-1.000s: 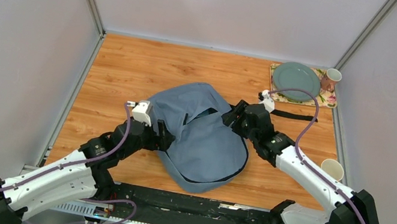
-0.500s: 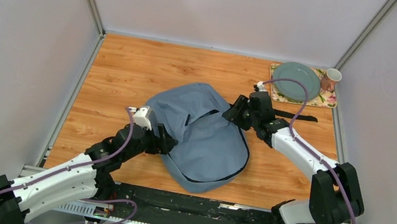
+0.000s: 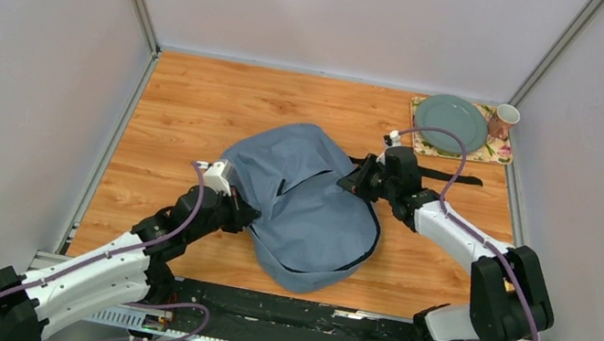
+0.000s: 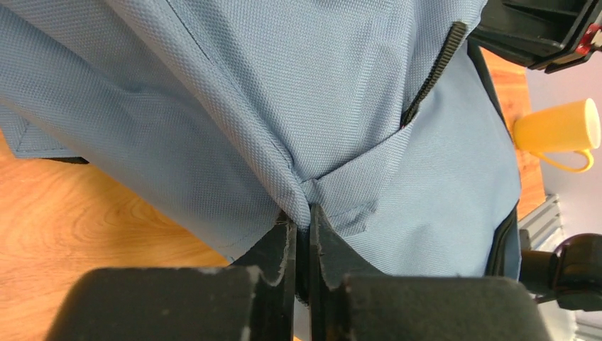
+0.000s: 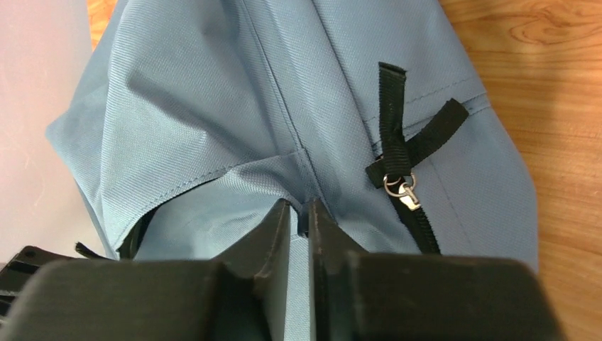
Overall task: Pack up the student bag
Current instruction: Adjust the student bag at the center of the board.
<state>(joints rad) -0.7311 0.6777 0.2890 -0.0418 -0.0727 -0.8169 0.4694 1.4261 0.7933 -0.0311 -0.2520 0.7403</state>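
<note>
The student bag, centre frame, is soft and limp, we judge. Left hand and right hand each pinch a fabric fold; we favour seams.

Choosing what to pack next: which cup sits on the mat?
The pinkish cup beside the plate; the yellow mug is off it, near the bag.

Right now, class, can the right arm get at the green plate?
Probably not yet: the right gripper is pinched on the student bag. Only a flat black strap lies toward the green plate, so after releasing, likely yes.
</note>
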